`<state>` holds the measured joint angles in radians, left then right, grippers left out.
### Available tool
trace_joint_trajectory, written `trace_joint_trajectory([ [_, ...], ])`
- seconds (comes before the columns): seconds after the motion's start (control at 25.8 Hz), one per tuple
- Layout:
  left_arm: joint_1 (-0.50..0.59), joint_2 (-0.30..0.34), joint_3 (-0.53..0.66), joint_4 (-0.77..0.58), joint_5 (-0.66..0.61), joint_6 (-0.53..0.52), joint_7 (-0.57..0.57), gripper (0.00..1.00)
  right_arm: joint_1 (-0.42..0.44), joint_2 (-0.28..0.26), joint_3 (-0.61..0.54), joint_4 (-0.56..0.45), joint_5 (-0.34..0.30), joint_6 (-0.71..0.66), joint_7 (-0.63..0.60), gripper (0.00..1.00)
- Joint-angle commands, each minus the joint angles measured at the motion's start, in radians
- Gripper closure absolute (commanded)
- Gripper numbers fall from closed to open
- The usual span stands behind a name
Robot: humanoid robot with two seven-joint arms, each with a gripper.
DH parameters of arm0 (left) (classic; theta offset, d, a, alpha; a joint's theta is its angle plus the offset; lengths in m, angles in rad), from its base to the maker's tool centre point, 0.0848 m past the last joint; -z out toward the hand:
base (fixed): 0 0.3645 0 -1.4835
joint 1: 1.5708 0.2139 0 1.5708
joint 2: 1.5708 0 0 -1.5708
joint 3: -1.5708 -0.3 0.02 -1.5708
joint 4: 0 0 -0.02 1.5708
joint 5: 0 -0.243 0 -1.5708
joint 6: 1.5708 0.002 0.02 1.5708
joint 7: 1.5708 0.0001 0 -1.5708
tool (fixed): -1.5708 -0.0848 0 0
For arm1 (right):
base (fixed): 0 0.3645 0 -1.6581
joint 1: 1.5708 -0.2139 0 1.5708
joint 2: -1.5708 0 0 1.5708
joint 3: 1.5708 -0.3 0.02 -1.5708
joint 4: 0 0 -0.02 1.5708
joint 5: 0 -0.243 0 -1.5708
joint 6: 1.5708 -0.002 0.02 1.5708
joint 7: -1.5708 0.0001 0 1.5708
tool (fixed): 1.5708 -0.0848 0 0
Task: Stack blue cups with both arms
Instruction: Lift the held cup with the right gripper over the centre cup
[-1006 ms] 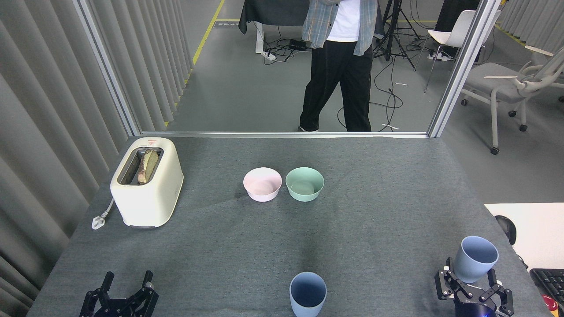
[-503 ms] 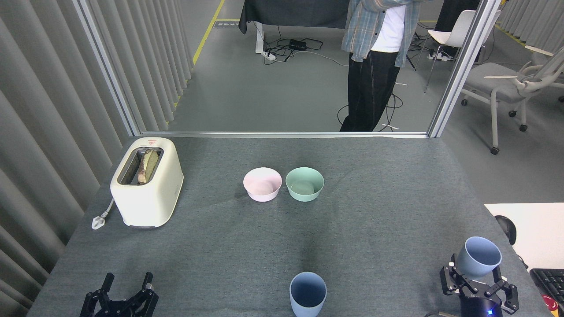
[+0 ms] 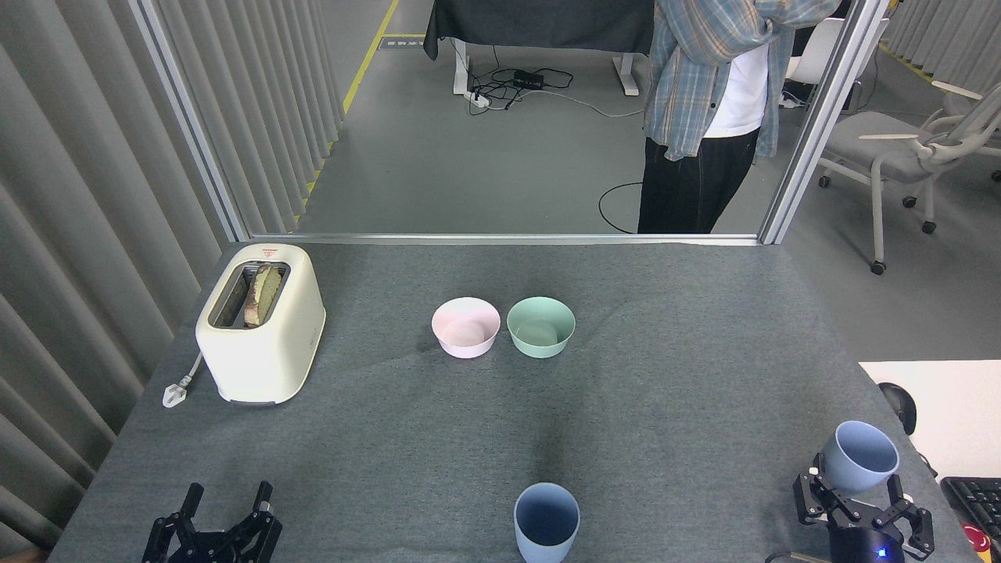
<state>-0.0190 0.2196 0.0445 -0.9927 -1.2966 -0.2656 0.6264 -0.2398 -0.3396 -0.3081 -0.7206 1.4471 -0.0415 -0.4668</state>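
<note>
The stacking is not yet done; the two blue cups stand apart, neither yet in the robot's grasp. The right gripper (image 3: 860, 512), at the near right corner of the tabletop (image 3: 672, 407), has its jaws open around the lower body of one blue cup (image 3: 859, 467), which is tilted with its open mouth showing and seems to rest on the cloth, though its base is hidden by the fingers; the second blue cup (image 3: 547, 522) stands upright at the near middle edge, well apart from the first, untouched. The left gripper (image 3: 225, 520) sits at the near left, its jaws spread and holding nothing. The pink bowl (image 3: 466, 327) and mint-green bowl (image 3: 540, 327) stand side by side farther back, just beside each other, and the toaster (image 3: 262, 322) sits at the left; none of these belong to the job. By my judgement the pick-up is not yet accomplished; what remains is closing the jaws on the cup, carrying it across to the standing one, lining it up above the mouth, lowering it in and letting go.
</note>
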Motion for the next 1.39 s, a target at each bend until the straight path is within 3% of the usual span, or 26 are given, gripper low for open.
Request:
trace_joint_trajectory([
  [0.0, -0.003, -0.002, -0.002, 0.0, 0.0, 0.0, -0.001, 0.0, -0.016, -0.015, 0.001, 0.015, -0.002, 0.002, 0.002, 0.0],
  [0.23, -0.004, 0.0, -0.002, 0.003, 0.0, 0.0, -0.001, 0.0, -0.07, -0.016, 0.004, 0.072, -0.002, 0.012, 0.002, 0.03],
  [0.35, -0.004, 0.001, -0.002, 0.009, 0.0, 0.0, -0.001, 0.0, -0.07, -0.013, 0.011, 0.072, 0.001, 0.011, 0.002, 0.43],
  [0.39, -0.004, 0.001, -0.002, 0.009, 0.0, 0.0, -0.001, 0.0, -0.067, -0.01, 0.012, 0.072, 0.002, 0.008, 0.002, 0.53],
  [0.5, -0.004, 0.001, -0.002, 0.009, 0.0, 0.0, 0.003, 0.0, -0.061, -0.002, 0.012, 0.069, 0.002, 0.002, 0.0, 0.67],
  [0.58, -0.003, 0.001, -0.002, 0.009, -0.001, 0.0, 0.004, 0.0, -0.041, 0.002, 0.024, 0.032, 0.004, -0.014, -0.006, 0.67],
  [0.62, -0.003, 0.001, -0.002, 0.009, -0.001, 0.0, 0.004, 0.0, -0.019, 0.014, 0.047, -0.02, 0.004, -0.035, -0.006, 0.7],
  [0.74, -0.001, 0.0, -0.002, 0.009, 0.0, 0.0, 0.006, 0.0, 0.12, 0.059, 0.106, -0.329, -0.002, -0.112, 0.002, 0.74],
  [0.85, 0.004, -0.002, -0.002, 0.009, 0.0, 0.002, 0.007, 0.0, 0.237, 0.086, 0.112, -0.597, -0.004, -0.297, 0.013, 0.74],
  [1.01, 0.005, -0.002, 0.0, 0.009, 0.0, 0.002, 0.009, 0.0, 0.366, 0.202, 0.132, -0.856, 0.002, -0.494, 0.094, 0.76],
  [1.08, 0.005, -0.003, 0.0, 0.009, 0.0, 0.003, 0.007, 0.0, 0.393, 0.249, 0.224, -0.916, 0.019, -0.492, 0.117, 0.78],
  [1.16, 0.007, -0.006, 0.0, 0.008, 0.0, 0.003, 0.007, 0.0, 0.398, 0.26, 0.311, -0.941, 0.053, -0.479, 0.122, 0.79],
  [1.35, 0.01, -0.011, -0.002, 0.006, 0.0, 0.006, 0.009, 0.0, 0.409, 0.317, 0.409, -0.953, 0.142, -0.445, 0.145, 0.8],
])
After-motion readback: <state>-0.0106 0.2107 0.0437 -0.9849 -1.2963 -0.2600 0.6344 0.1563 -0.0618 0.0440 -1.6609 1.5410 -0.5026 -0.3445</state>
